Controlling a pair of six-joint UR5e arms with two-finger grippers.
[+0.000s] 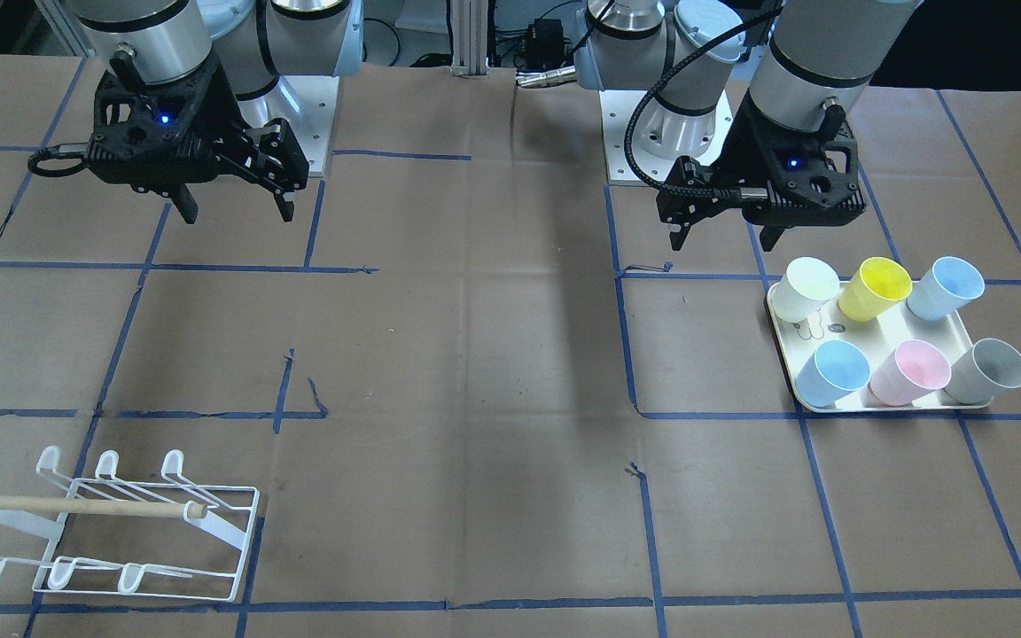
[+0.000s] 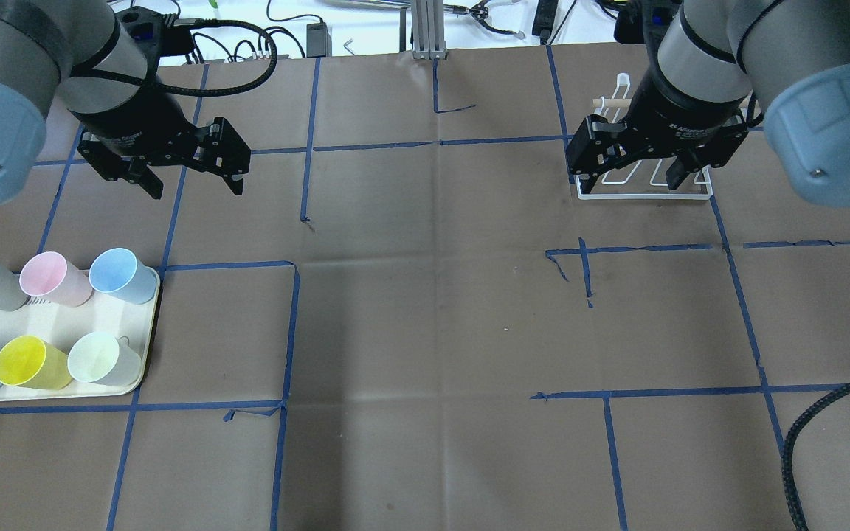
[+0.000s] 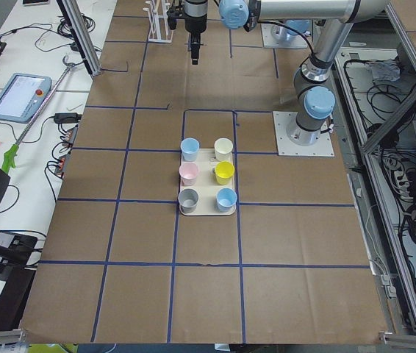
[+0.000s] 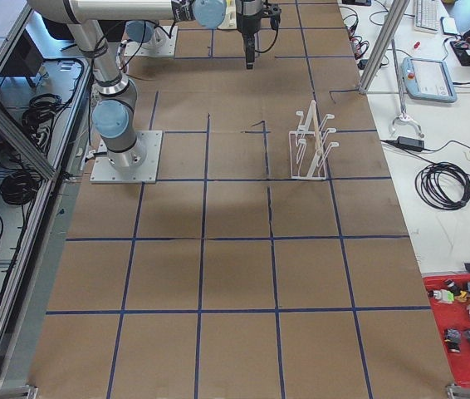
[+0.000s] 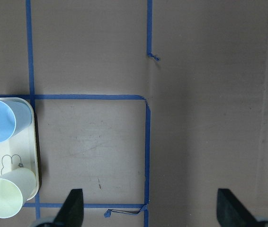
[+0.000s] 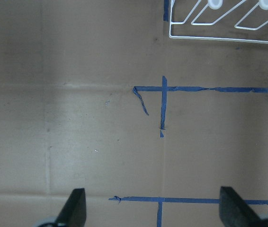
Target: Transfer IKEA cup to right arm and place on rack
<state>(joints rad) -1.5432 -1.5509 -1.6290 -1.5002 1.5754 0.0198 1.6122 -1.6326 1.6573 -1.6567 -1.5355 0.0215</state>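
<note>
Six cups (image 2: pixel 122 275) are being kept mouths up, close together, on the cream tray (image 2: pixel 56 322) at the far left, none gripped (which one is meant cannot be told). The left gripper (image 2: pixel 195 184) is being held above the table beyond the tray, fingers spread and empty. Further right, the right gripper (image 2: pixel 633 175) is being held likewise spread, near the rack (image 2: pixel 643 196). A neighbouring cup would likely be put at risk by fingers descending between such crowded rims. At handover, a cup could be dropped if released too early.
</note>
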